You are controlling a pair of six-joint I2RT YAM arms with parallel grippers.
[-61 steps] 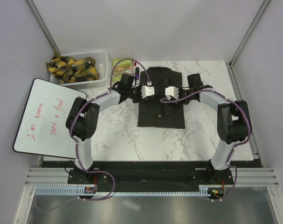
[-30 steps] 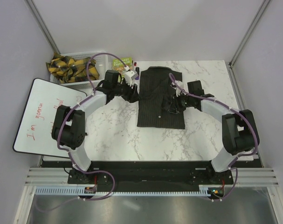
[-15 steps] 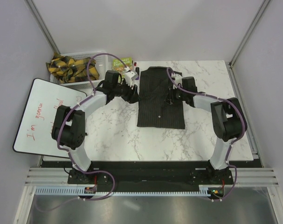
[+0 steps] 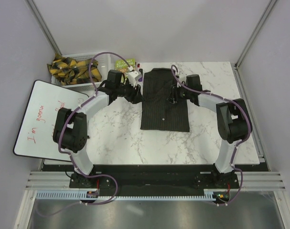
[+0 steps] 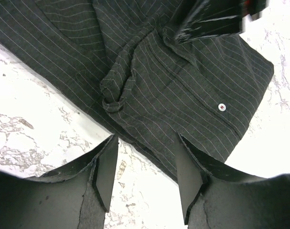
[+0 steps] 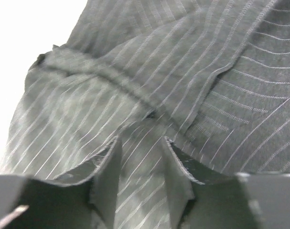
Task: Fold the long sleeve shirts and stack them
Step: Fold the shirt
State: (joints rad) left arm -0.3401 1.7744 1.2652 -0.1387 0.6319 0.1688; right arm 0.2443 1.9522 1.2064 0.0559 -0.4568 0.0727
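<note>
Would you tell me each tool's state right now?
Left tool: open, empty, beside the shirt.
Right tool: open, over the shirt.

The left arm (image 4: 93, 103) and right arm (image 4: 209, 101) have white links, black joints and purple cables (image 4: 93, 67); the left gripper (image 5: 145, 138) and right gripper (image 6: 141, 141) have flat black fingers (image 5: 104, 177).

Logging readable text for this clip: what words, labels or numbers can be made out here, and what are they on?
"I'm gonna": red handwriting on the whiteboard.
Second red line on the whiteboard: mostly hidden behind the left arm, not readable.
Green packet: has print, too small to read.
Shirt: no label or text visible, only a small button.
</note>
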